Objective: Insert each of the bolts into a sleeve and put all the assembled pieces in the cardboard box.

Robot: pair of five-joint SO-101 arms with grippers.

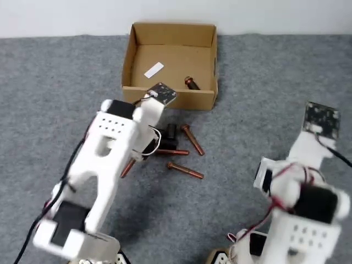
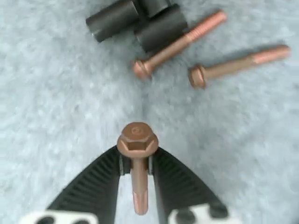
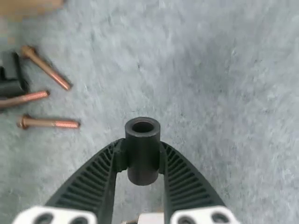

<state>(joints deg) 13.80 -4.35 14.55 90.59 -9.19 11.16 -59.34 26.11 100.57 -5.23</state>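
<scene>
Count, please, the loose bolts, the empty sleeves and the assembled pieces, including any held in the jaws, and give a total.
Loose copper hex-head bolts: 4, one held by the left gripper
Empty black cylindrical sleeves: 4, seemingly three clustered, one held by the right gripper
Assembled bolt-and-sleeve pieces in the brown cardboard box: 1
Total: 9

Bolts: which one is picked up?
The bolt gripped just under its hex head between the fingers of the left gripper. The other loose bolts lie flat on the carpet near the black sleeves.
</scene>
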